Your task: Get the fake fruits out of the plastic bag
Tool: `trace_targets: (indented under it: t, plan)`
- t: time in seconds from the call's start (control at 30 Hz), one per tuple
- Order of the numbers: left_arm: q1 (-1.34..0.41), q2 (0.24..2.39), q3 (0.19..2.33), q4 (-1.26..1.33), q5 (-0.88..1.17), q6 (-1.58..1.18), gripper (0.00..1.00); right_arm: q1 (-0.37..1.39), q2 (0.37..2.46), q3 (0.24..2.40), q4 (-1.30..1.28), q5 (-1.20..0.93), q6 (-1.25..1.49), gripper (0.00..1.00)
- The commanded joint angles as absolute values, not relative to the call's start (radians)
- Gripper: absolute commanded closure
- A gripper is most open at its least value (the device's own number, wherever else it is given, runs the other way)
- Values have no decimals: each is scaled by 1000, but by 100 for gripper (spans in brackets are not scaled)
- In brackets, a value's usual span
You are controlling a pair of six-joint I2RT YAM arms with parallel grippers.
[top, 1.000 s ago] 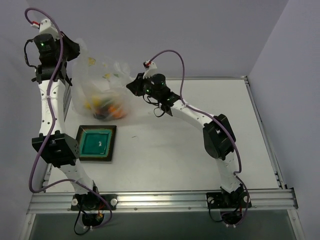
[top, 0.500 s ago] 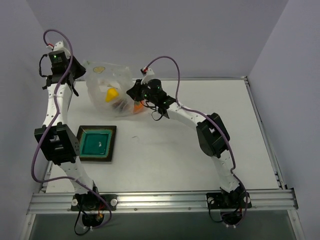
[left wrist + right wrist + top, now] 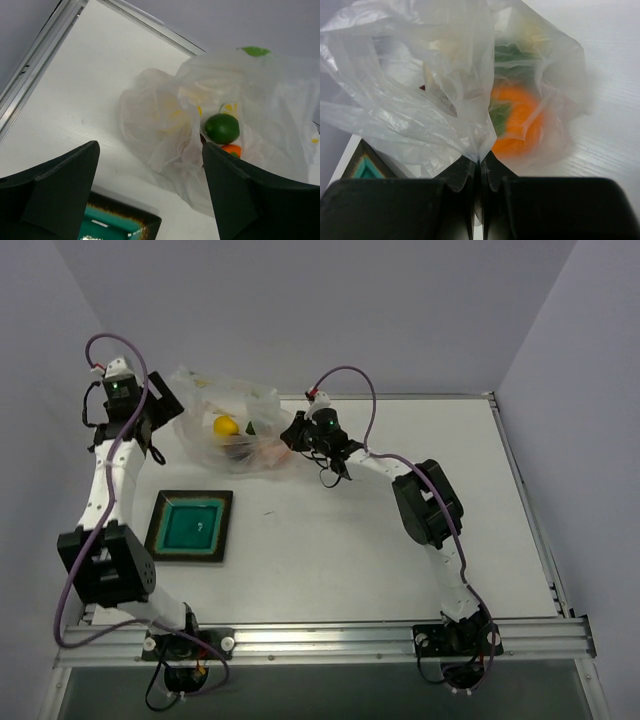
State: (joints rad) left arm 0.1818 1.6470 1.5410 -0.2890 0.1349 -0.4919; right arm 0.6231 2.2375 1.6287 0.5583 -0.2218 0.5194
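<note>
The plastic bag (image 3: 240, 430) lies slumped on the table at the back left, translucent and crinkled. Through it show fake fruits: a yellow one (image 3: 226, 425) and an orange one (image 3: 272, 448). My left gripper (image 3: 165, 412) stands open just left of the bag, nothing between its fingers. In the left wrist view the bag (image 3: 165, 115) lies past the gripper (image 3: 150, 150), with a green fruit (image 3: 222, 128) and an orange one (image 3: 231, 149) at its mouth. My right gripper (image 3: 480, 162) is shut on a fold of the bag (image 3: 420, 90), next to the orange fruit (image 3: 520, 125).
A green square tray with a dark rim (image 3: 190, 526) sits on the table in front of the bag, near the left arm. Its corner shows in the left wrist view (image 3: 120, 225) and the right wrist view (image 3: 365, 167). The table's back rail (image 3: 420, 396) runs behind the bag.
My left gripper has opened and let go of the bag. The bag has sunk from hanging between both grippers to lying on the table. The right gripper keeps its hold and shifted slightly right.
</note>
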Motion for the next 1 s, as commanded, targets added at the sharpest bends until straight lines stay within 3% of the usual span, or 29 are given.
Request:
trace_targets:
  t: [0.0,0.13,0.17,0.2,0.23,0.33,0.5,0.8,0.97]
  plan:
    - [94,1389,1479,-247,-32,-471,18,612,2200,1603,646,-219,549,100]
    - [-44,1226,1362,-281,-118,-460,18,614,2194,1595,650,-224,552,100]
    - [-66,1215,1323,-276,-114,-471,22,612,2192,1594,652,-225,554,100]
    - [-118,1209,1310,-273,-112,-469,29,614,2189,1591,653,-227,555,100]
    - [-145,1219,1305,-282,-126,-468,45,614,2186,1583,655,-229,554,100]
    - [-236,1274,1325,-281,-130,-468,66,614,2178,1577,655,-227,554,100]
    - [-236,1521,1542,-302,-150,-387,73,612,2164,1563,653,-227,552,100]
    - [-5,1928,1854,-408,-60,-334,82,611,2149,1499,663,-213,545,100]
    - [74,2002,1815,-376,-58,-347,84,607,2152,1439,704,-180,564,100]
